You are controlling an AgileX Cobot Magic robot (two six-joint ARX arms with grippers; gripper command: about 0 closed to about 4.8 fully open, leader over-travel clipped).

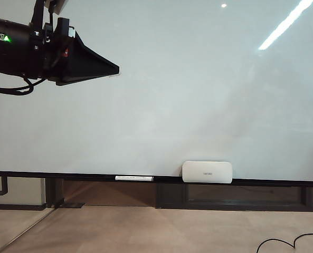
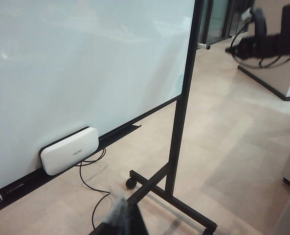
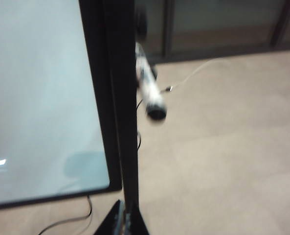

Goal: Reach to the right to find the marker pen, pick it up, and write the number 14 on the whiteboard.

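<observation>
The whiteboard fills the exterior view, its pale face showing only ceiling reflections; the number 14 is not in view. My left gripper hovers in front of the board's upper left, jaws together in a point, and looks just as shut in its wrist view. My right gripper is shut with nothing held, close beside the board's black side post. Past that post, a blurred white marker pen with a dark end sticks out. The right arm hangs beyond the board's right edge.
A small white rounded box stands on the black bottom rail. A long capped white marker lies on the rail to the box's left. The stand's wheeled foot and loose black cables lie on the beige floor.
</observation>
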